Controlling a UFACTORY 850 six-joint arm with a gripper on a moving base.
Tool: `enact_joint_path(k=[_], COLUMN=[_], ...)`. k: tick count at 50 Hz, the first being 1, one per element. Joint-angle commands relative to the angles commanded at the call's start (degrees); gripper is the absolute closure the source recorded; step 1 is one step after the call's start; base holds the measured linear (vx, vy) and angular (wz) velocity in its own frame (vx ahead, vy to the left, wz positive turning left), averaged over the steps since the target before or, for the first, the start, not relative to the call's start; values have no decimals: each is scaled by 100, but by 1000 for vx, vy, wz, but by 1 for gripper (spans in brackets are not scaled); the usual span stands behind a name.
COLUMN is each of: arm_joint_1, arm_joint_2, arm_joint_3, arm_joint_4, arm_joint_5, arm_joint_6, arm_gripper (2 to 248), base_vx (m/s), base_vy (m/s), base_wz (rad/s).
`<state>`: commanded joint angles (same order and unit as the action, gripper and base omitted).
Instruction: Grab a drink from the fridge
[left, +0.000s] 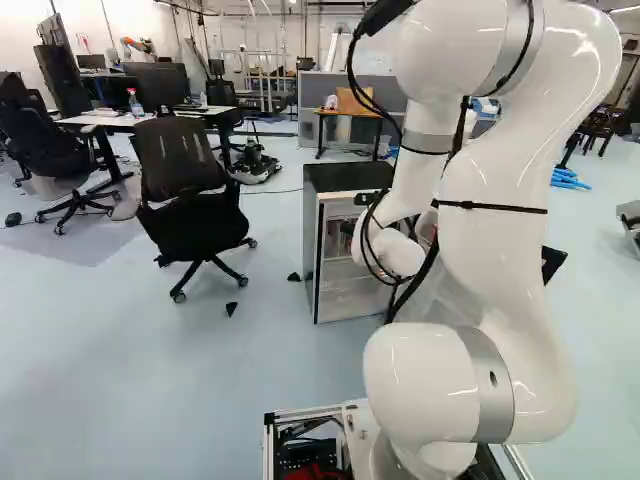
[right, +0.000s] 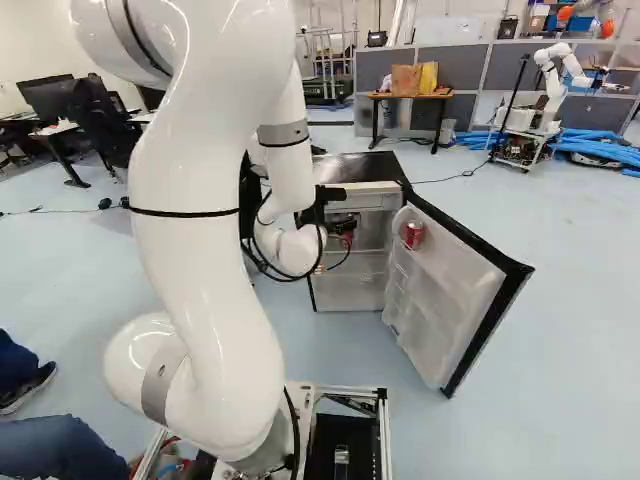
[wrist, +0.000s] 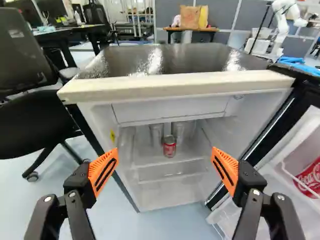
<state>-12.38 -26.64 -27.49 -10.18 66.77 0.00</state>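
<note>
Broadly, a glossy pale blue floor (left: 150, 370) fills the room, bearing the dark-topped fridge (wrist: 175, 57) ahead, its door (right: 445, 275) swung out to the right, and a black office chair (left: 185, 185) to the left. Near the fridge's front, the gripper (right: 348, 238) stands wide open, holding nothing; farther in, a small red can (wrist: 169, 146) with a silvery top stands upright on a shelf, another red can (right: 413, 234) in the door.

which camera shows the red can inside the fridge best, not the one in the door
The wrist view: it looks straight into the fridge, with the red can upright and unobstructed. In both base views the arm blocks part of the opening, and I can't clearly make out that can.
</note>
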Motion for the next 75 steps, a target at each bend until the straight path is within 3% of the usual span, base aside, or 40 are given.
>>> enact_joint_path(k=[18, 31, 75], arm_joint_1=[-149, -188, -198], arm_joint_2=[-523, -919, -1883], arm_joint_3=[-383, -718, -1303], arm_joint_4=[-531, -690, -690], arm_joint_5=[-556, -841, -611], arm_joint_6=[0, 0, 0], arm_gripper=[3, 3, 3], base_vx=[0, 0, 0], base_vy=[0, 0, 0], base_wz=[0, 0, 0])
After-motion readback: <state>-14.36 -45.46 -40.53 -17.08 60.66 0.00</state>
